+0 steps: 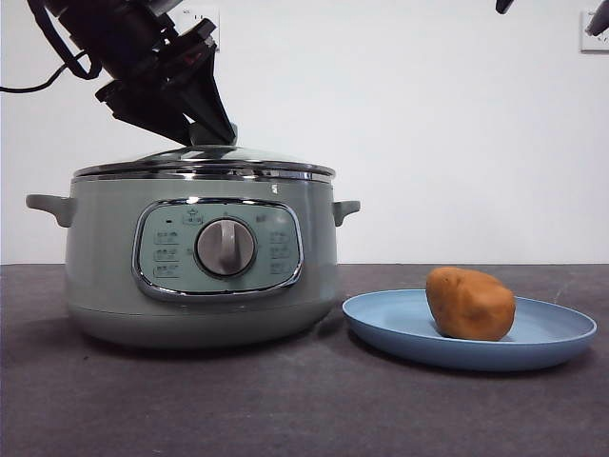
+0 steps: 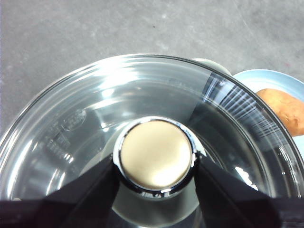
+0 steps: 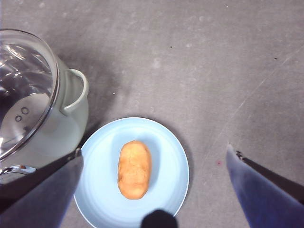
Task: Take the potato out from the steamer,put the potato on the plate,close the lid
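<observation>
The left gripper grips the knob of the lid on the steamer. The right gripper, fingers spread wide, hovers over the potato lying on the plate, right of the steamer.

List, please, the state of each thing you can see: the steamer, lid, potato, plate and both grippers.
steamer: upright on the table, covered by the lid.
lid: on the steamer, knob between the left gripper's jaws.
potato: lying on the plate.
plate: flat beside the steamer.
left gripper: jaws at the knob's sides.
right gripper: open, empty, above the plate.
</observation>
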You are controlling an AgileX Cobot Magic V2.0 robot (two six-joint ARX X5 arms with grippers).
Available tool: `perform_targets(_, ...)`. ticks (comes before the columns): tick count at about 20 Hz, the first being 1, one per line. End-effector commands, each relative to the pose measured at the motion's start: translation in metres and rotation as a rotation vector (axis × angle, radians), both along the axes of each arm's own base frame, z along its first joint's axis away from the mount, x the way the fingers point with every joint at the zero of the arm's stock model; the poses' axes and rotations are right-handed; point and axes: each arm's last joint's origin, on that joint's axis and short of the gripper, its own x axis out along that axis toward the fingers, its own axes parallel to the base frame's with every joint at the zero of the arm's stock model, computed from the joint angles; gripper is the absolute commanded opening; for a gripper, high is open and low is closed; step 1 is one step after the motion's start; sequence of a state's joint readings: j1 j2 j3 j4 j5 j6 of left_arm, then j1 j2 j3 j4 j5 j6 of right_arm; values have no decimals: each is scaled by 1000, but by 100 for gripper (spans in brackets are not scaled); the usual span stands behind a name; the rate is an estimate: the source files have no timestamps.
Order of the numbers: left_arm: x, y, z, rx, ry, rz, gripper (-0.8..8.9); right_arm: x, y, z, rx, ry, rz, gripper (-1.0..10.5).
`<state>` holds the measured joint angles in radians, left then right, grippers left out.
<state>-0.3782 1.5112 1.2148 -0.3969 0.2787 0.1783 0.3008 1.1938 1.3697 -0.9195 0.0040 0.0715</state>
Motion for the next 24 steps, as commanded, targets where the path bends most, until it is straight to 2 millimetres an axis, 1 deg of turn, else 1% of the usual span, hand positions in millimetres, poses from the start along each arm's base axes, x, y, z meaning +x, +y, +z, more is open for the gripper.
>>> perform_targets(1,-6,-2,-21,34,90,-21,-8,1,0,0,7,-1,-9,501)
perform_targets(5,-7,1,-25,118,98,53,-8,1,0,0,7,-1,-9,501)
perform_targets(10,-8,1,-26,119,113,48,-7,1,0,0,7,-2,-8,501)
perform_targets(12,-8,1,-26,115,108,49,7,1,0,0,7,-1,-8,501)
perform_targets(13,-8,1,-26,113,109,51,58,1,0,0,7,-1,-8,501)
perform_targets(15,-7,1,-25,106,111,63,345,1,0,0,7,-1,-8,501)
perform_targets(16,-6,1,-25,92,111,76,442,1,0,0,8,-1,-7,501)
perform_targets(20,-3,0,-18,58,84,93,449,1,0,0,7,-1,-7,501)
perform_targets(22,-2,-1,-7,49,65,94,449,1,0,0,10,0,-4,501)
perform_targets(24,-1,-1,11,35,41,96,449,1,1,0,11,0,-3,501)
